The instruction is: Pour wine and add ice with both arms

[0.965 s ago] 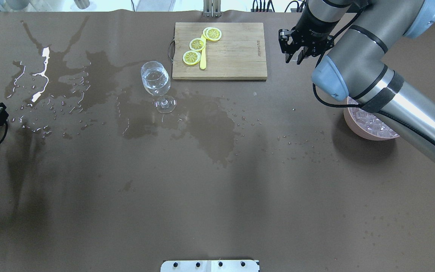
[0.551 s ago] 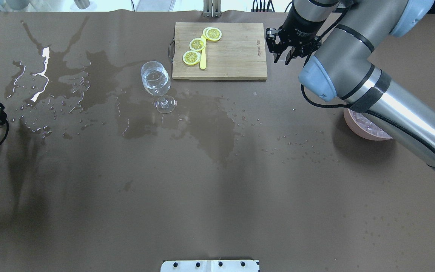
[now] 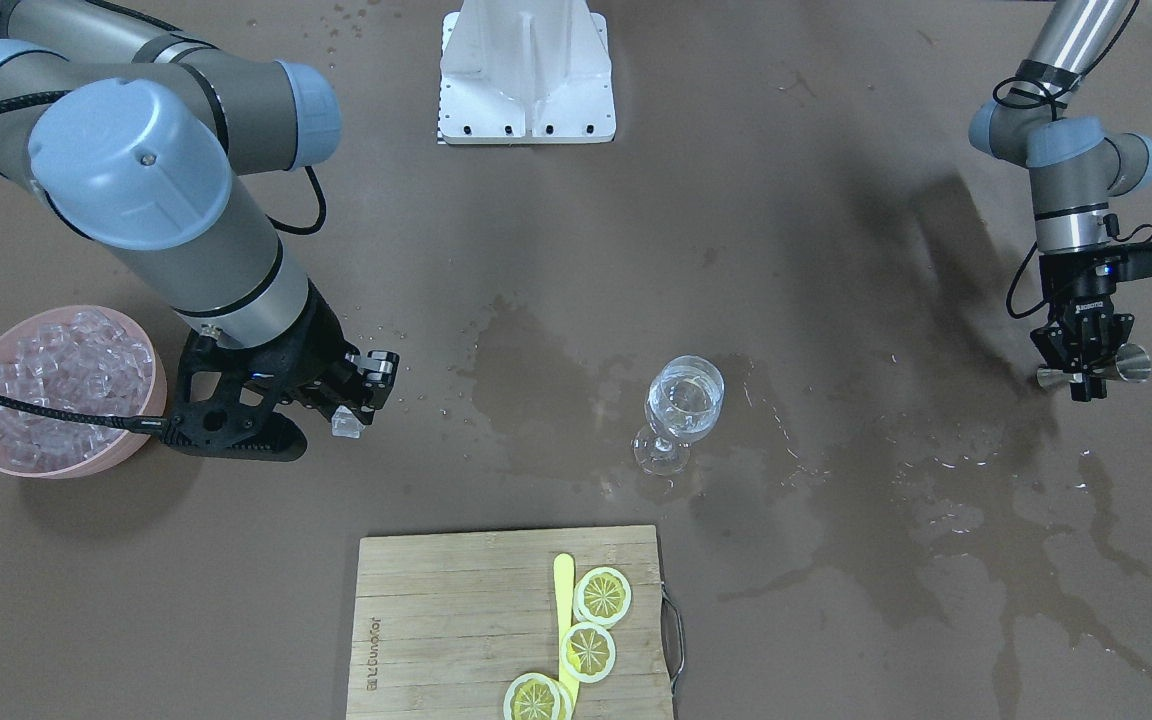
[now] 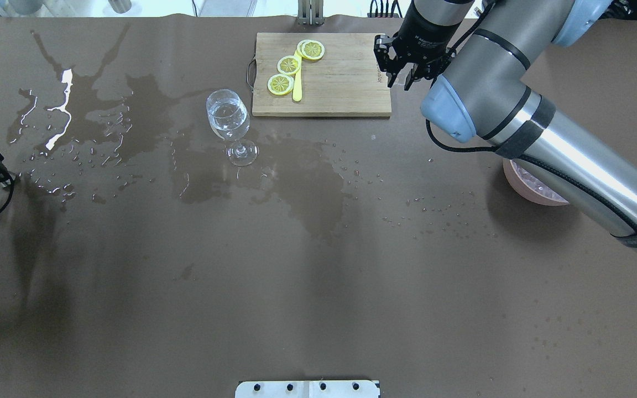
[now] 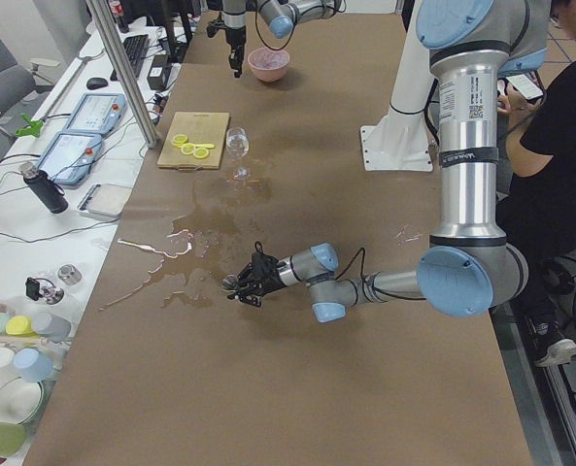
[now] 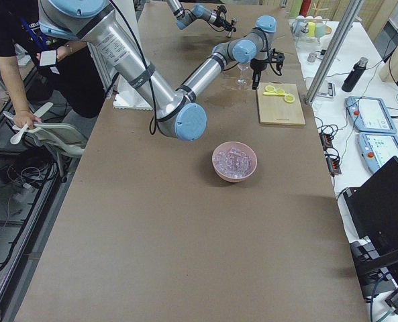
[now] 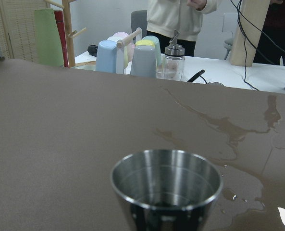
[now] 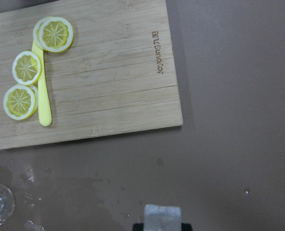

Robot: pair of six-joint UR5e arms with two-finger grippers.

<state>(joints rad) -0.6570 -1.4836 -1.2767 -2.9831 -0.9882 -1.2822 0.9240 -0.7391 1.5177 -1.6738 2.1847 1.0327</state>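
My right gripper [image 3: 351,415] is shut on a small clear ice cube [image 3: 346,426], which also shows at the bottom of the right wrist view [image 8: 162,216]. In the overhead view this gripper [image 4: 398,84] hangs by the right edge of the wooden cutting board [image 4: 346,77]. The wine glass [image 4: 228,119] stands upright left of the board with a little clear liquid in its bowl [image 3: 686,398]. A pink bowl of ice [image 3: 56,390] sits beside the right arm. My left gripper [image 3: 1084,385] is shut on a steel jigger [image 3: 1124,365], far from the glass; the jigger's open cup [image 7: 166,185] fills the left wrist view.
Lemon slices [image 4: 288,65] and a yellow knife [image 4: 297,88] lie on the board. Wet patches and droplets [image 4: 307,182] spread over the brown table cover. A white stand [image 3: 526,75] sits at the robot's edge. Cups and a bottle [image 7: 132,55] stand beyond the table's left end.
My right gripper has moved left with the ice cube, from over the bare table to the cutting board's right edge. My left gripper has closed on the jigger, almost in place.
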